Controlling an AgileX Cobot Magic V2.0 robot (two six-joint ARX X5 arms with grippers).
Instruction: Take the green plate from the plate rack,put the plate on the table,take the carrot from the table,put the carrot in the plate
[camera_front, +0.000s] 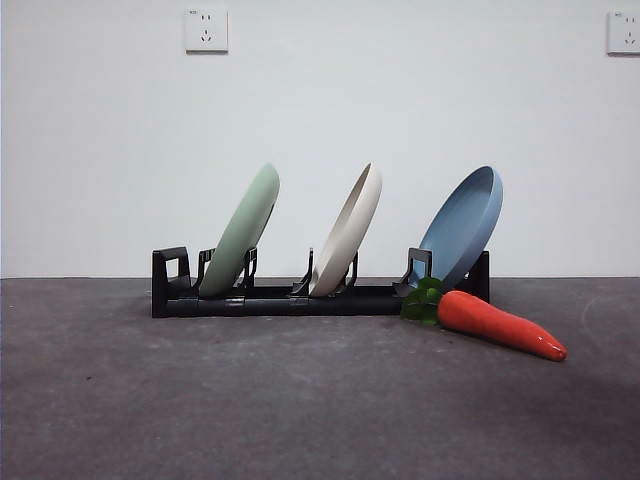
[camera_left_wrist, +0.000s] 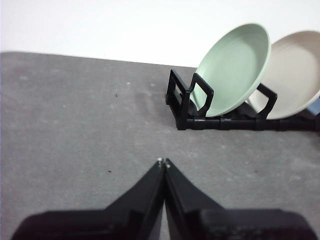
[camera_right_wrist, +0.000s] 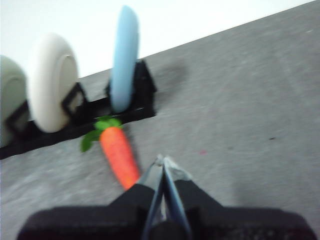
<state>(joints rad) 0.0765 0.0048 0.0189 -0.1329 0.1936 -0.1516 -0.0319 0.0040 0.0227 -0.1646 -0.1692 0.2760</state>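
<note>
The green plate (camera_front: 242, 231) leans in the leftmost slot of the black plate rack (camera_front: 290, 298); the left wrist view shows the green plate (camera_left_wrist: 231, 70) and rack (camera_left_wrist: 225, 122) too. The carrot (camera_front: 495, 323) lies on the table (camera_front: 250, 400) by the rack's right end, leaves toward the rack. My left gripper (camera_left_wrist: 163, 161) is shut, empty, over bare table short of the rack's left end. My right gripper (camera_right_wrist: 163, 159) is shut and empty, above the table well short of the carrot (camera_right_wrist: 119, 152). Neither gripper shows in the front view.
A cream-white plate (camera_front: 348, 233) stands in the middle slot and a blue plate (camera_front: 462, 228) in the right slot. A white wall with two sockets runs behind the rack.
</note>
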